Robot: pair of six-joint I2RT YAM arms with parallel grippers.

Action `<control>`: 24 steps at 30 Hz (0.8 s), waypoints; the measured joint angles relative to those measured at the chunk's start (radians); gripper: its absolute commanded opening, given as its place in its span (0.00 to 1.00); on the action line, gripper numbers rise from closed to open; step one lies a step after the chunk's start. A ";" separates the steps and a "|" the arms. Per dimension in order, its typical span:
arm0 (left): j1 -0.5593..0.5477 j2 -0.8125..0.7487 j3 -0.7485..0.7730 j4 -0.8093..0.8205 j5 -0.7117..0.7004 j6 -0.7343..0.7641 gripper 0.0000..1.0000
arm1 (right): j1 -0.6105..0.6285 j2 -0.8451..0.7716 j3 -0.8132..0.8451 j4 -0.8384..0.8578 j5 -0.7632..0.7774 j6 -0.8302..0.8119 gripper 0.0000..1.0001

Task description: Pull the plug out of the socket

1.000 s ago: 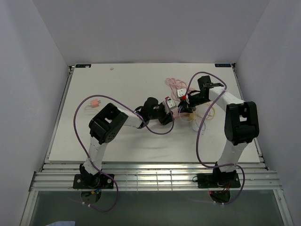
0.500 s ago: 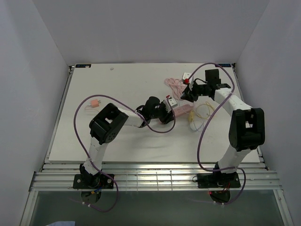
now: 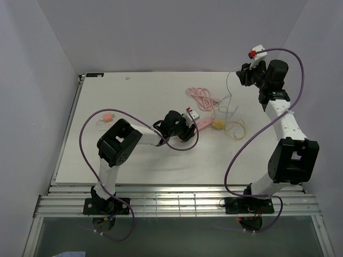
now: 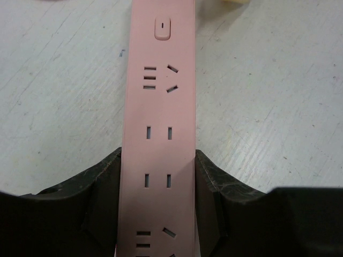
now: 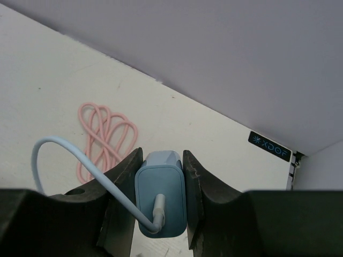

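The socket [image 3: 204, 124] is a long, thin pink strip with rows of little holes and a button at one end. It lies flat on the table [image 3: 134, 96] in the middle of the top view, and the left gripper [image 4: 158, 160] squeezes its sides. Its pink cord [image 3: 200, 98] lies in loops just above it. The plug [image 5: 160, 187] is a small blue-grey block with a pale cable [image 5: 59, 147]. It is out of the socket, held by the right gripper [image 5: 161, 156], high in the upper right.

The socket [image 4: 158, 107] is smooth matt pink plastic on the scuffed, grainy white table [image 4: 268, 107].
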 measured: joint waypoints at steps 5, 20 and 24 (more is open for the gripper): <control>0.000 -0.030 -0.021 -0.029 -0.052 -0.040 0.04 | -0.008 -0.109 -0.069 0.008 0.134 0.043 0.08; 0.015 -0.134 -0.051 -0.190 -0.114 -0.162 0.98 | -0.028 -0.145 -0.493 -0.081 0.405 0.296 0.34; 0.019 -0.184 -0.072 -0.263 -0.121 -0.187 0.98 | -0.050 -0.087 -0.512 -0.084 0.412 0.360 0.76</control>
